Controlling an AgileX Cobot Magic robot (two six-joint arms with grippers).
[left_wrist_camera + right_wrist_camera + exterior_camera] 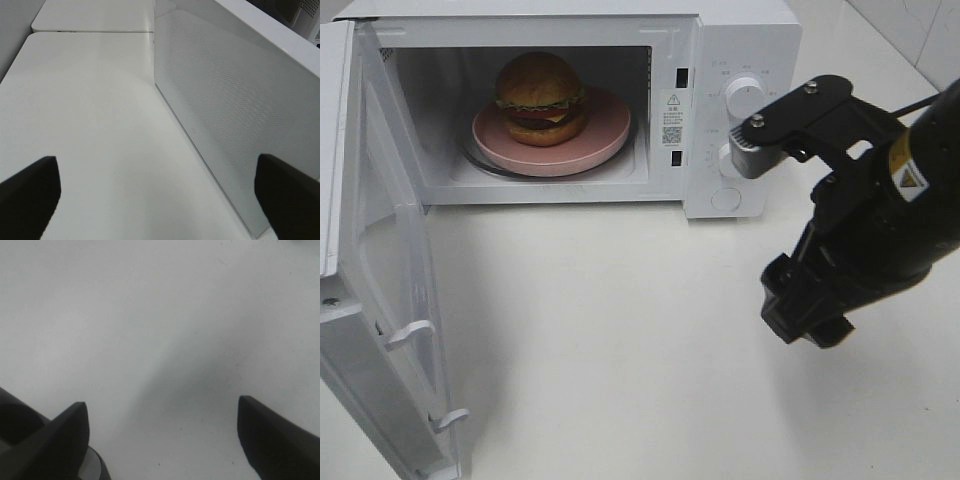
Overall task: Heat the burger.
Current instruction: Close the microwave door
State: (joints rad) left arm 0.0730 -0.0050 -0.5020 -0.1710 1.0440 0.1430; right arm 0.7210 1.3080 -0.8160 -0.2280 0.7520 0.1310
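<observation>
1. Burger (540, 97) sits on a pink plate (608, 140) inside the microwave (740, 40), roughly in the middle of the cooking space, bun upward.
2. Microwave door (390, 290) stands wide open, swung out to the left side of the high view.
3. Right gripper (161, 407) has its two dark fingers spread wide with only bare white table (620, 350) between them; it holds nothing.
4. In the high view the right arm (880, 200) hangs over the table in front of the microwave's control panel (740, 130), with the gripper end pointing down at the tabletop. The burger is well apart from it, back inside the microwave and off to the arm's left.
5. Left gripper (156, 172) is also spread wide and holds nothing. Its fingers frame the table and the dotted outer face of the open door, which stands just beside the right-hand finger (287, 195) in that view.
6. Door and microwave wall lie between the left gripper and the burger, so the burger is nowhere near those fingers either.
</observation>
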